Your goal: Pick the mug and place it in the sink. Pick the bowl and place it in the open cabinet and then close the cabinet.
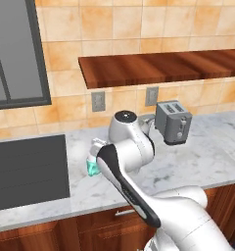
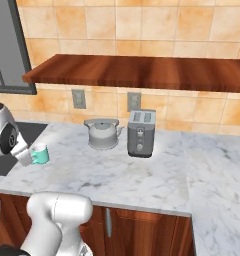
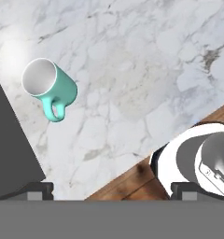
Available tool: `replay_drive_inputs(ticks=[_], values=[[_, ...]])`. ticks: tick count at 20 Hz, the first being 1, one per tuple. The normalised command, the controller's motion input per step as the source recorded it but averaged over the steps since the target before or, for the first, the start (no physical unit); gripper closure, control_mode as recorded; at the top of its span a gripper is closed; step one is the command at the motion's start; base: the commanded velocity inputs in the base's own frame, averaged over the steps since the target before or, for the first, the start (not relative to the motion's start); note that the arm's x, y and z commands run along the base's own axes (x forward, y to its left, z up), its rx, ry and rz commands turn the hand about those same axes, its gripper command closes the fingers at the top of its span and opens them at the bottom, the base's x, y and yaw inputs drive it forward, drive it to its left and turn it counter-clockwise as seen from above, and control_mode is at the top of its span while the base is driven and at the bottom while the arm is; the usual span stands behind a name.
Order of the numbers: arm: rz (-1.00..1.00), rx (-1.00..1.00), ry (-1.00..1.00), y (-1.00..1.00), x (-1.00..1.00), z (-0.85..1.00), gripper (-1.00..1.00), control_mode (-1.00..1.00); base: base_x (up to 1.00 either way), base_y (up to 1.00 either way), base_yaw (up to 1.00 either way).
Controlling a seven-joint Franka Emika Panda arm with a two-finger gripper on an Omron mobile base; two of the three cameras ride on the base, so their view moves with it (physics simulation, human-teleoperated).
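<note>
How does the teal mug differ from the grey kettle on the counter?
The mug is teal and small; the kettle is grey, metallic and clearly bigger. The mug is open-topped with a side handle; the kettle is lidded with a handle over its top. The mug stands by the sink, the kettle beside the toaster. Both stand upright on the marble counter.

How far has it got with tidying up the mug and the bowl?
Barely started. The teal mug stands upright on the marble counter, beside the black sink, not in it. The gripper hangs above the counter with open jaws, holding nothing. Still left: grabbing the mug, putting it in the sink, then the whole bowl and cabinet part.
</note>
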Motion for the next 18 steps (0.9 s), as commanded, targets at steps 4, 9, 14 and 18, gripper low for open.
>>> replay_drive_inputs(ticks=[4,9,14,18], values=[[0.0,-0.01,0.12,0.14,0.33,-0.21,-1.0,-1.0,0.0,0.0,0.0],[0.0,-0.04,0.03,0.25,0.24,-0.25,-1.0,-1.0,0.0,0.0,0.0],[0.0,-0.08,0.0,0.32,0.1,-0.28,-1.0,-1.0,0.0,0.0,0.0],[0.0,-0.04,0.0,0.21,0.24,-0.3,-1.0,-1.0,0.0,0.0,0.0]])
